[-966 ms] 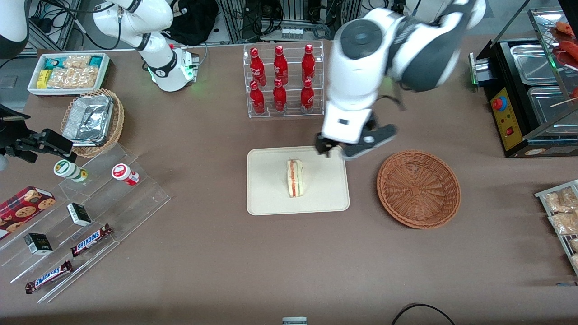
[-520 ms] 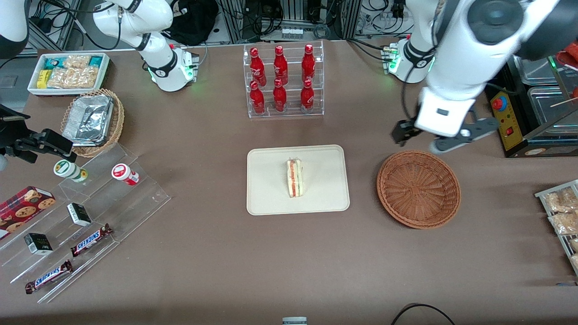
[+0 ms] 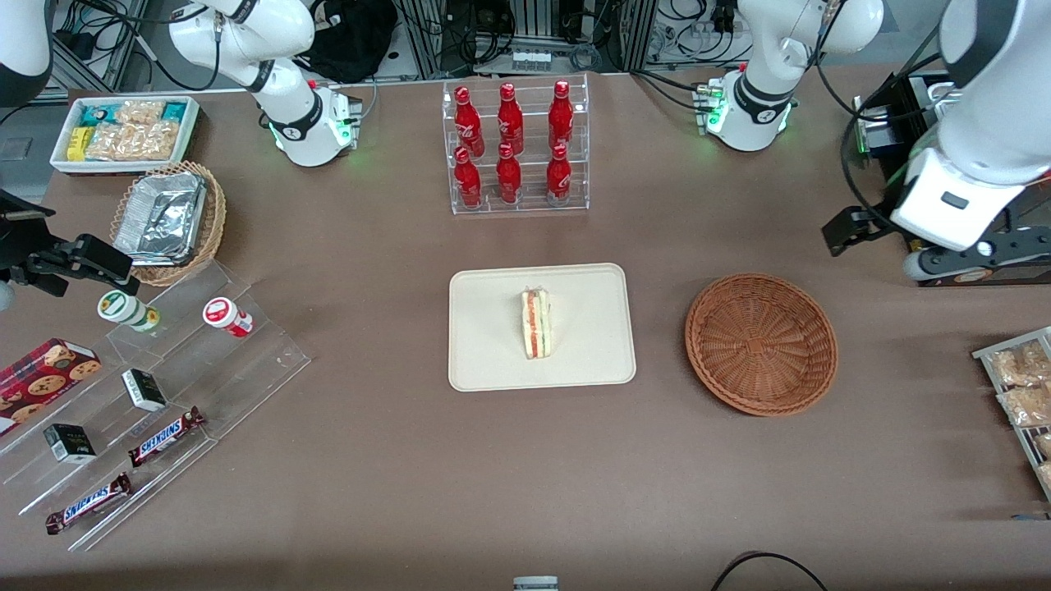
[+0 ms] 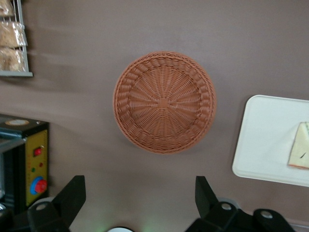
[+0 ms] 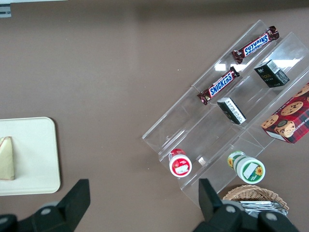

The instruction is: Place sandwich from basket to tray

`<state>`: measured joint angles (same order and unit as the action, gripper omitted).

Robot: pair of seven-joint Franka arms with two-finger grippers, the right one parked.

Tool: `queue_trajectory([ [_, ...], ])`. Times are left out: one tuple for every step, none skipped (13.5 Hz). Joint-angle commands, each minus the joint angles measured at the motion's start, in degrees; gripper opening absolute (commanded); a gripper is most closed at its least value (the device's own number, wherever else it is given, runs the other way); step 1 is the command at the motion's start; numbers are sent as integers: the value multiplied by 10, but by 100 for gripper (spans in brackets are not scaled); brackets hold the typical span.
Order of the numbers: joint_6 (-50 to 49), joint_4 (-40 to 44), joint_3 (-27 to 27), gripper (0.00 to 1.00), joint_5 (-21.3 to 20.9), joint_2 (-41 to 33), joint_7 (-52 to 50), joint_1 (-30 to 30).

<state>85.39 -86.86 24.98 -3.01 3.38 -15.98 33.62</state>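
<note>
The sandwich (image 3: 535, 322), a white wedge with orange-red and green layers, lies on the cream tray (image 3: 591, 361) at the table's middle. The reddish-brown wicker basket (image 3: 761, 343) is empty beside the tray, toward the working arm's end. My left gripper (image 3: 850, 231) hangs open and empty above the table, farther from the front camera than the basket and toward the working arm's end. In the left wrist view the gripper (image 4: 137, 193) is open, with the basket (image 4: 164, 101), the tray (image 4: 265, 140) and the sandwich (image 4: 300, 152) in sight. The right wrist view shows the tray (image 5: 34, 159) and the sandwich (image 5: 6, 158).
A rack of red bottles (image 3: 513, 148) stands farther back than the tray. A black appliance (image 3: 952, 164) and a snack rack (image 3: 1022, 386) are at the working arm's end. An acrylic stand with candy bars (image 3: 156, 386), a foil-tray basket (image 3: 168, 222) and a white bin (image 3: 123, 131) are at the parked arm's end.
My gripper has moved from the tray's edge, past the basket, out toward the working arm's end of the table. The sandwich stays on the tray.
</note>
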Motion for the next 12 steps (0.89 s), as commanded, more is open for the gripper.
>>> queue_trajectory([
  [1,-11,26,100,5,-10,63,8],
  [1,-11,36,100,6,-11,86,8],
  [0,-12,39,100,6,-12,92,7],
  [0,-9,39,100,6,-9,90,7],
  [2,-3,34,100,26,-3,87,-13],
  [2,13,32,100,68,9,88,-28],
  [0,33,32,100,97,16,94,-35],
  [-4,38,4,100,100,16,96,-72],
  [-5,40,-68,100,94,13,93,-119],
  [-4,41,-137,100,78,10,92,-177],
  [-4,37,-191,100,46,1,91,-212],
  [-4,33,-223,100,15,-9,90,-235],
])
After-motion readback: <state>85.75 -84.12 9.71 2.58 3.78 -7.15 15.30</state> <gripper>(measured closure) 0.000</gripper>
